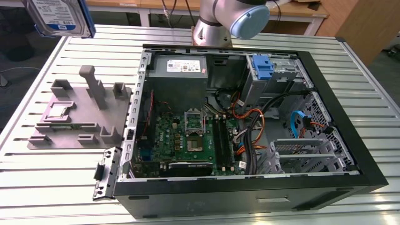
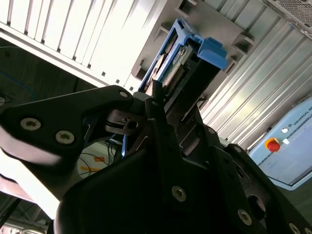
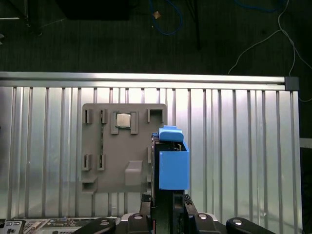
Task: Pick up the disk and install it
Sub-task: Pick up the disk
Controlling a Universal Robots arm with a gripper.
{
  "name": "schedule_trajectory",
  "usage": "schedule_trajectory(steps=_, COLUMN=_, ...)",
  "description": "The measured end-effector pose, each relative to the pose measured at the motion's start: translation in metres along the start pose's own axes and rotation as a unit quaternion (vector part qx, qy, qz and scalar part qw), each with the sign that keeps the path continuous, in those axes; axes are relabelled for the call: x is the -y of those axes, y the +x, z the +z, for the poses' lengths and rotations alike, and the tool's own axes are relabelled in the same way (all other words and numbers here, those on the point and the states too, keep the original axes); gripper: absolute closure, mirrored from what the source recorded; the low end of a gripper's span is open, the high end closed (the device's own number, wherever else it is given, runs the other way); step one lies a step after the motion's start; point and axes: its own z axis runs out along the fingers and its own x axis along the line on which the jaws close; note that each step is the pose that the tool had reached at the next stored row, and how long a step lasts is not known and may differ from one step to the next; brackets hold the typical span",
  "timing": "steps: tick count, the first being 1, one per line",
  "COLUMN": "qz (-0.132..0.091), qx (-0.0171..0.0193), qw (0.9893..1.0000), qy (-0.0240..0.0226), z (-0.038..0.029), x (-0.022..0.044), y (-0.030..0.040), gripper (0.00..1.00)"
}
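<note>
Disk [image 1: 59, 16] is up in the air, well off the table. Silver face w/ blue-and-white label shows in the exterior view, blue carrier frame round its edges. Gripper [image 3: 167, 202] has it: black jaws pressed onto one end of the drive, so the rest juts out past them, blue tab at the far end. In the first wrist view the disk hangs over the edge of the grey fixture plate [image 3: 117, 156], clear of its surface.

A small silver chip [image 3: 123, 120] sits in one pocket of that fixture. Fixture lies flat on a ribbed aluminium table [image 1: 50, 178]. Just beside the fixture, to the exterior view's right, an open black PC case [image 1: 350, 159] lies on its side. Inside it: green board [image 1: 187, 140], grey PSU box [image 1: 180, 65] and a blue bracket [image 1: 263, 68] further from the fixture. Arm [image 1: 234, 18] rises at the back, also to the exterior view's right of the fixture.

Past the table edge beyond the fixture: dark floor [image 3: 73, 39] w/ loose cables [image 3: 168, 22]. Wood-topped bench [image 1: 306, 13] at the rear of the room.
</note>
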Motion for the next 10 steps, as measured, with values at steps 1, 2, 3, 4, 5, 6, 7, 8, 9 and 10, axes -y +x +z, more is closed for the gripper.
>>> schedule_trajectory(steps=1, qz=0.000, qx=0.0000, qw=1.0000, qy=-0.0001, z=0.0000, x=0.0007, y=0.0000, gripper=0.65)
schedule_trajectory(steps=2, qz=0.000, qx=0.0000, qw=1.0000, qy=-0.0003, z=-0.0001, x=0.0016, y=0.0000, gripper=0.65)
schedule_trajectory(steps=3, qz=0.000, qx=0.0000, qw=1.0000, qy=-0.0005, z=-0.0002, x=0.0027, y=0.0000, gripper=0.65)
schedule_trajectory(steps=4, qz=0.000, qx=0.0000, qw=1.0000, qy=-0.0007, z=-0.0002, x=0.0038, y=0.0000, gripper=0.65)
schedule_trajectory(steps=5, qz=0.000, qx=0.0000, qw=1.0000, qy=-0.0009, z=-0.0002, x=0.0049, y=0.0000, gripper=0.65)
schedule_trajectory(steps=6, qz=0.000, qx=0.0000, qw=1.0000, qy=-0.0012, z=-0.0003, x=0.0064, y=-0.0001, gripper=0.65)
schedule_trajectory(steps=7, qz=0.000, qx=0.0000, qw=1.0000, qy=-0.0015, z=-0.0003, x=0.0081, y=-0.0001, gripper=0.65)
schedule_trajectory(steps=8, qz=0.000, qx=0.0000, qw=1.0000, qy=-0.0019, z=-0.0004, x=0.0101, y=-0.0001, gripper=0.65)
schedule_trajectory(steps=9, qz=0.000, qx=0.0000, qw=1.0000, qy=-0.0022, z=-0.0004, x=0.0120, y=-0.0001, gripper=0.65)
schedule_trajectory(steps=10, qz=0.000, qx=0.0000, qw=1.0000, qy=-0.0026, z=-0.0006, x=0.0139, y=-0.0002, gripper=0.65)
